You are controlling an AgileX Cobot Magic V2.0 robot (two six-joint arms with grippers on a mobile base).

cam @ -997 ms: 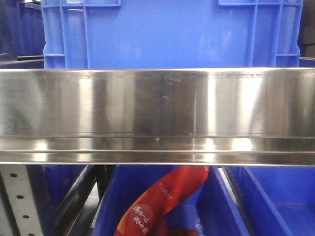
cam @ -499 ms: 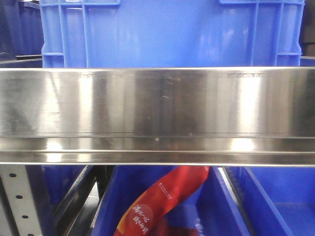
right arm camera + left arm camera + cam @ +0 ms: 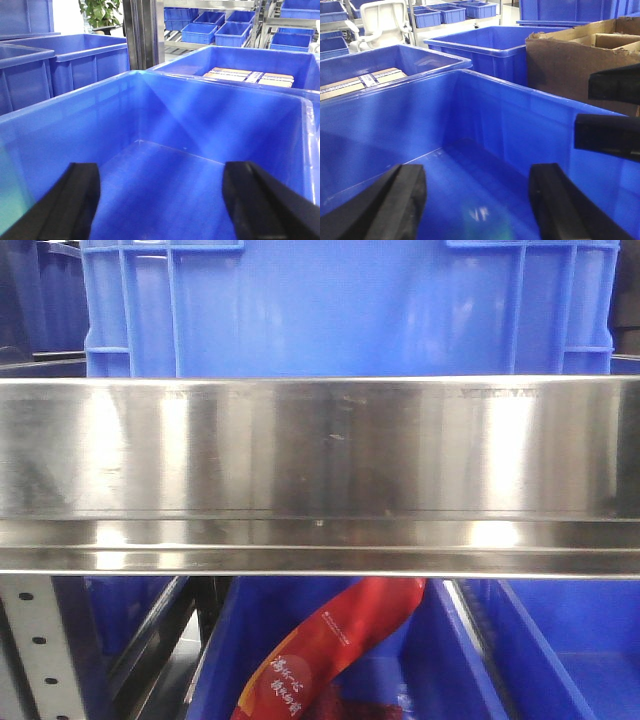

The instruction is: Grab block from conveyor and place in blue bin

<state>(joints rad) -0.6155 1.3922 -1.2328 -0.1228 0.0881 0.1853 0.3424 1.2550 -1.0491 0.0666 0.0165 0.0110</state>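
Looking over the scene: two wrist views above bins, one front view blocked by metal.
Left tool [image 3: 477, 200]: its two black fingers stand wide apart with nothing between them, hanging over the inside of a large blue plastic bin [image 3: 520, 115].
Left bin contents: only the smooth blue floor shows between the fingers; no block is visible in it.
Left surroundings: a second blue bin holding flat brown cardboard packs [image 3: 362, 82] sits just beside the large one on its far left side; a brown torn-edged cardboard box [image 3: 570, 60] stands near its far right side; a white plastic chair [image 3: 382, 20] stands well behind.
Right tool [image 3: 160, 205]: its black fingers are also spread wide and hold nothing, poised over another deep blue plastic bin [image 3: 210, 115].
Right bin contents: bare blue floor, no block seen.
Right surroundings: a neighbouring blue bin with tan flat boxes [image 3: 247, 76] lies just beyond the far wall; a green leafy plant [image 3: 102, 12] stands in the far background.
Front view: a wide brushed stainless-steel band [image 3: 320, 475] spans the whole width, with a ribbed blue plastic crate [image 3: 350, 310] above it and a red printed plastic bag [image 3: 330, 650] lying in a blue bin below.
Block and conveyor: neither appears in any view, so I cannot tell where the block is.
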